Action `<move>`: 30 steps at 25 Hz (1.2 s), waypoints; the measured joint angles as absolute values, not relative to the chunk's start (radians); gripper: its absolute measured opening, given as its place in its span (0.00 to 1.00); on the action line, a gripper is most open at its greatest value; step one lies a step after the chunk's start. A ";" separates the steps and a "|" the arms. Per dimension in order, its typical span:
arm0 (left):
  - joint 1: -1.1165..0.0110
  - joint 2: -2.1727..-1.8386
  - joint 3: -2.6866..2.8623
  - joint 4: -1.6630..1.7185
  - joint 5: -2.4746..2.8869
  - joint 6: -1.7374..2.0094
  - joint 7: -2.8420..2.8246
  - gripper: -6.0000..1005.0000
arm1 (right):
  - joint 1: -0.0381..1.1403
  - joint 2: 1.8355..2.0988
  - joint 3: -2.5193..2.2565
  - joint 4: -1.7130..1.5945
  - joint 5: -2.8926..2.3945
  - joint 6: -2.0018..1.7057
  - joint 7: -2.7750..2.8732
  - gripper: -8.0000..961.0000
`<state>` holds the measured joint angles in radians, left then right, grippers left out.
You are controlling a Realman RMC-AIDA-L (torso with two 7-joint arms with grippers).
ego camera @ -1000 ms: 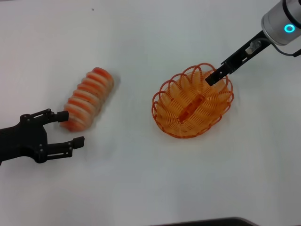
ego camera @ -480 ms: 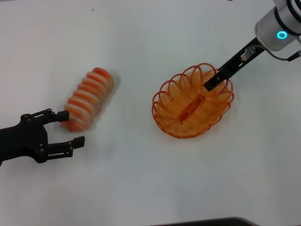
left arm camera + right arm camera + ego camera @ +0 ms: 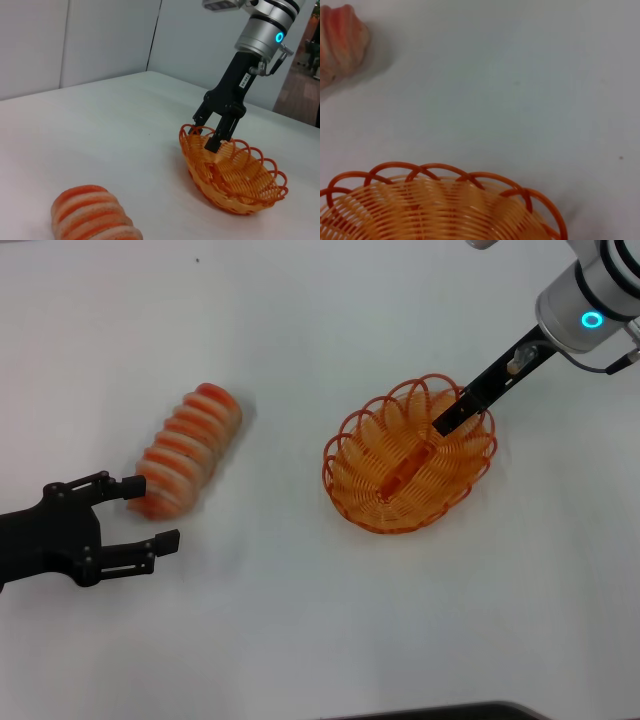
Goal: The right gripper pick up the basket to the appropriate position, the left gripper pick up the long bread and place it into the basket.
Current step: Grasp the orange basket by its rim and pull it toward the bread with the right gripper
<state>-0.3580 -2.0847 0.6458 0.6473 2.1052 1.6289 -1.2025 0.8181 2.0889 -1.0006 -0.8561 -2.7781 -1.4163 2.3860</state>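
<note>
Two grippers show — the right gripper (image 3: 450,420) reaches down at the far rim of the basket (image 3: 410,455), one finger inside the looped edge and one outside it, whether pinching the wire or not I cannot tell; the left gripper (image 3: 150,512) hovers low over the white table (image 3: 300,620), fingers spread, just beside the near end of the long bread (image 3: 188,448); bread and basket lie well apart.

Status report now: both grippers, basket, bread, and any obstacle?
Right gripper open, fingers astride basket rim, far end. Left gripper open beside long bread, not gripping. Bread on table, outside basket. No obstacle between them.
</note>
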 joint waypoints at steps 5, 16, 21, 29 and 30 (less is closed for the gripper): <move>-0.358 -2.085 0.646 0.650 2.105 1.631 -1.203 0.87 | 0.820 2.090 -1.029 -0.855 -2.778 -1.398 2.399 0.79; -0.360 -2.085 0.646 0.652 2.105 1.633 -1.203 0.87 | 0.824 2.090 -1.097 -0.839 -2.780 -1.381 2.432 0.58; -0.362 -2.085 0.646 0.652 2.105 1.633 -1.203 0.87 | 0.824 2.090 -1.099 -0.839 -2.781 -1.380 2.432 0.30; -0.364 -2.085 0.646 0.652 2.105 1.633 -1.203 0.87 | 0.821 2.088 -1.093 -0.839 -2.780 -1.379 2.432 0.24; -0.364 -2.085 0.646 0.652 2.105 1.634 -1.203 0.87 | 0.820 2.088 -1.089 -0.839 -2.778 -1.379 2.432 0.24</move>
